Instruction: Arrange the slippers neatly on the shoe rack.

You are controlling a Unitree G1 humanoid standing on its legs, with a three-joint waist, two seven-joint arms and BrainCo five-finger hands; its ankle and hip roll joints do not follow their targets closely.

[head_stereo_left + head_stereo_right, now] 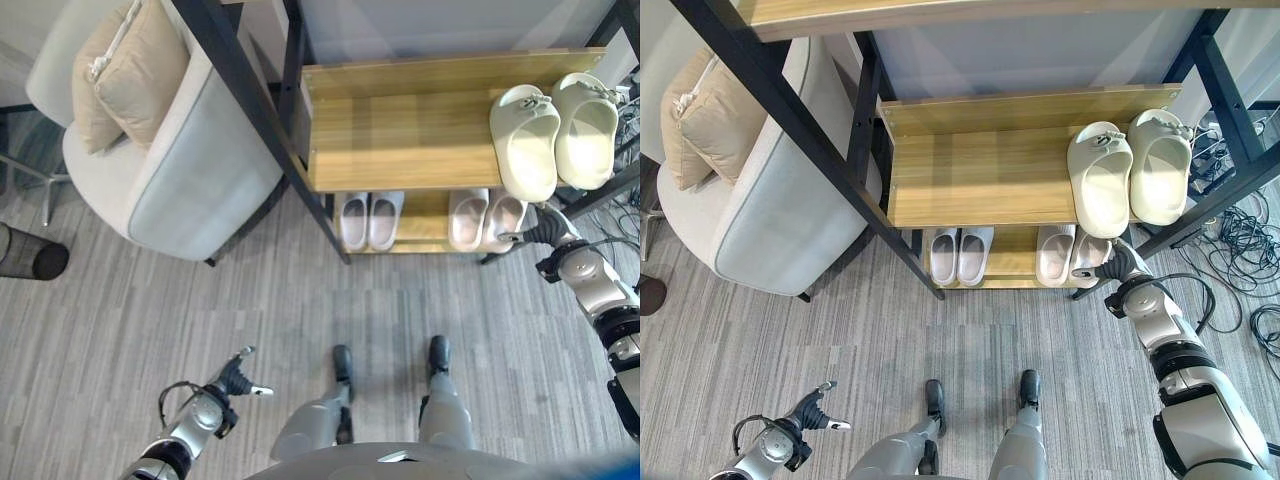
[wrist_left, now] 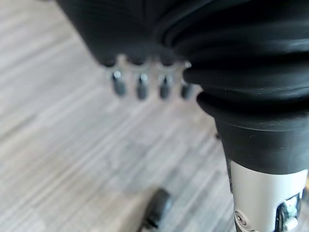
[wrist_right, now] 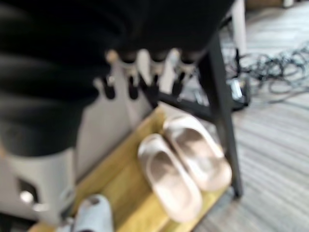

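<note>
Right hand [image 1: 1118, 266] with relaxed fingers holding nothing, just beside pink slippers [image 3: 181, 162] on rack's [image 1: 400, 150] lower shelf, cream slippers [image 1: 553, 130] on shelf above it, left hand [image 1: 236, 378] slack over floor [image 1: 120, 320]

Both eye views look steeply down from the head and share the shoe rack [image 1: 420, 140] and floor [image 1: 150, 310]. Each wrist view peers closely along its own hand: left over floor, right toward the rack's bottom shelf [image 3: 120, 193].

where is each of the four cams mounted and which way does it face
Left and right eye views: on the head, looking down at the wooden three-shelf shoe rack with cream slippers on the middle shelf; both arms show.
Left wrist view: on the left wrist, facing grey plank floor; left hand open.
Right wrist view: on the right wrist, facing pale pink slippers, shared with the eye views; right hand open.
</note>
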